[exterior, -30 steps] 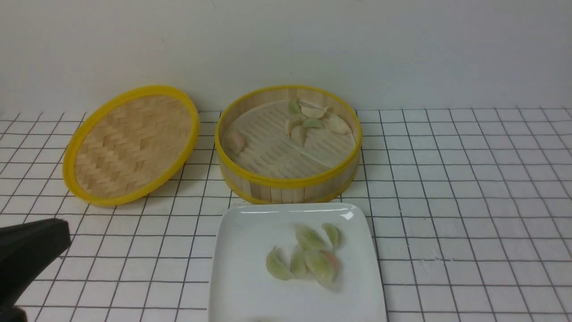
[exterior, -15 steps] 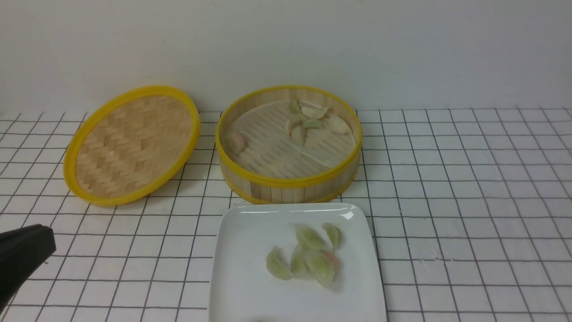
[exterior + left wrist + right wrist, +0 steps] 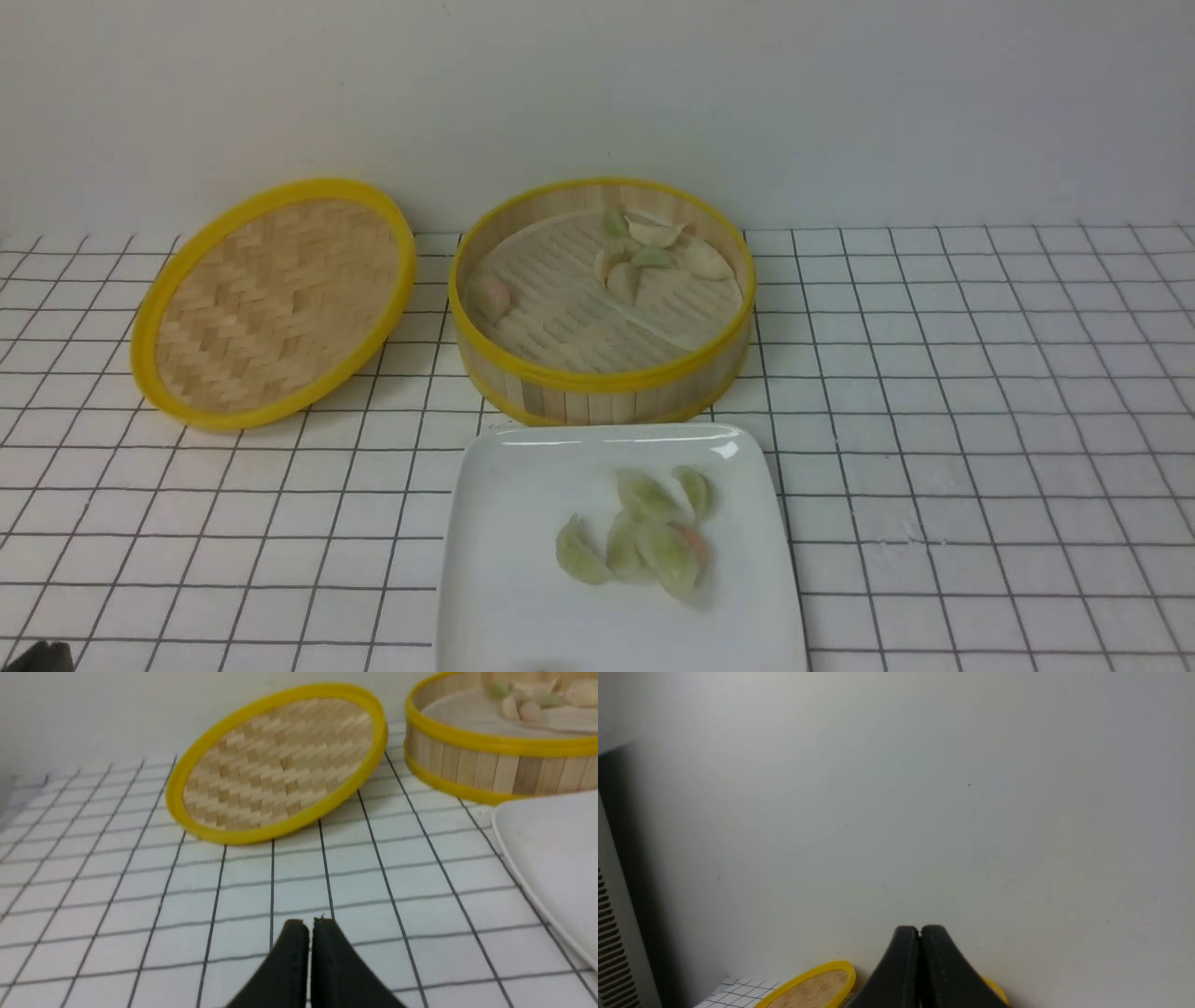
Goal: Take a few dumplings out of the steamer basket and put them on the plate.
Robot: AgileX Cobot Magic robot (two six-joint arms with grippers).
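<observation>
The steamer basket (image 3: 602, 378) stands at the back centre and holds several pale dumplings (image 3: 644, 257) at its far side and one pinkish one (image 3: 492, 295) at its left. The white plate (image 3: 504, 579) in front of it holds several green dumplings (image 3: 639, 541), one tinted orange. My left gripper (image 3: 310, 924) is shut and empty, low over the tiles to the left of the plate; only a dark corner of it (image 3: 37, 656) shows in the front view. My right gripper (image 3: 920, 929) is shut and empty, raised, facing the wall.
The flat woven lid (image 3: 271, 303) leans tilted left of the basket, also in the left wrist view (image 3: 280, 765). A white wall stands behind. The table is covered with white gridded tiles (image 3: 980, 392).
My left gripper has drawn back toward the near left edge and has almost left the front view. The dumplings, the basket and the plate have not moved.
</observation>
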